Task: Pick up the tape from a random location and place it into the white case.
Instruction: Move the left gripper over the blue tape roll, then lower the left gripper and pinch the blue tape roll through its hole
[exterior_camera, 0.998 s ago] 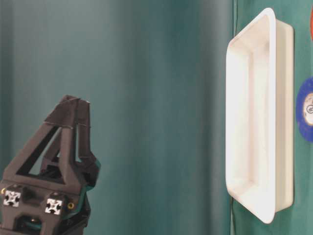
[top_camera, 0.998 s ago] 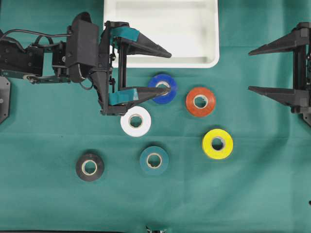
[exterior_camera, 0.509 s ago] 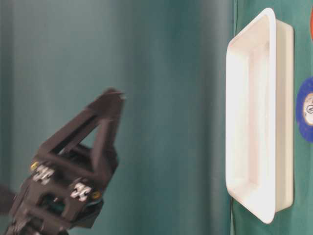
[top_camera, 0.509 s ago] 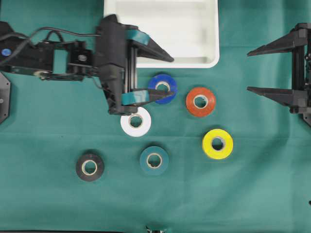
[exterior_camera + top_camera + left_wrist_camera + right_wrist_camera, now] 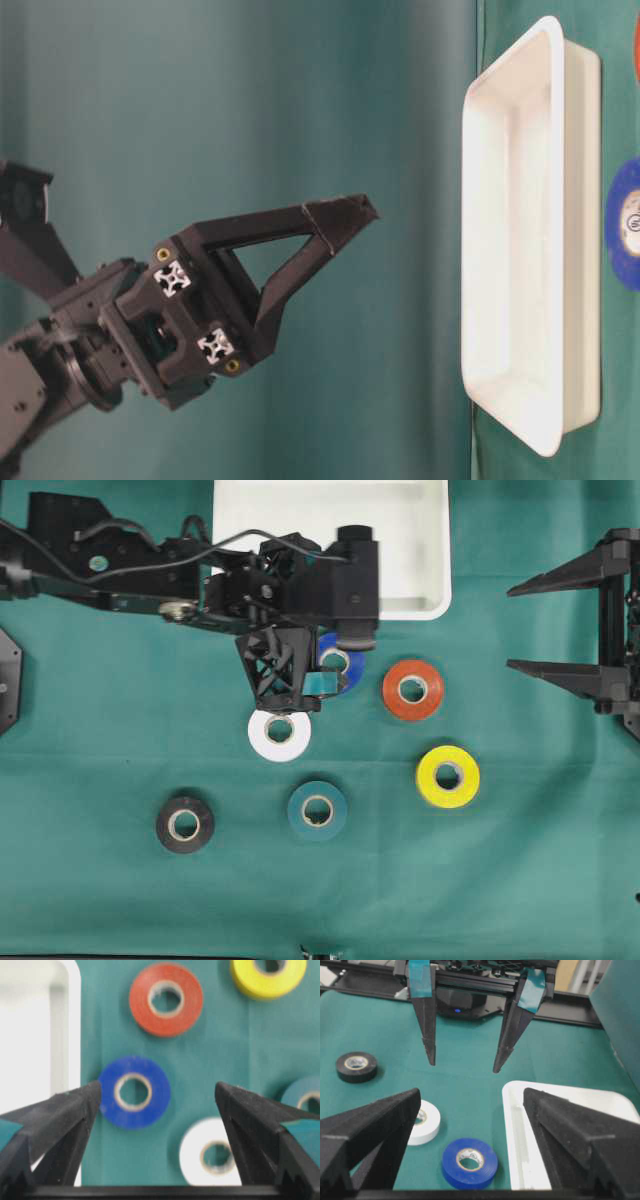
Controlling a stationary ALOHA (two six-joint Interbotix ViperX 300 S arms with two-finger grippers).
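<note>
Left gripper (image 5: 156, 1105): jaws spread wide, holding nothing, pointing down above the blue tape roll (image 5: 134, 1091).
Right gripper (image 5: 525, 625): jaws wide apart, holding nothing, at the table's right edge.
White case (image 5: 425, 575): at the table's far edge, just beyond the blue roll.
Other rolls: white (image 5: 279, 730), orange (image 5: 412, 689), yellow (image 5: 447, 776), teal (image 5: 317, 810), black (image 5: 185, 824), all on the green cloth (image 5: 540, 840).
</note>
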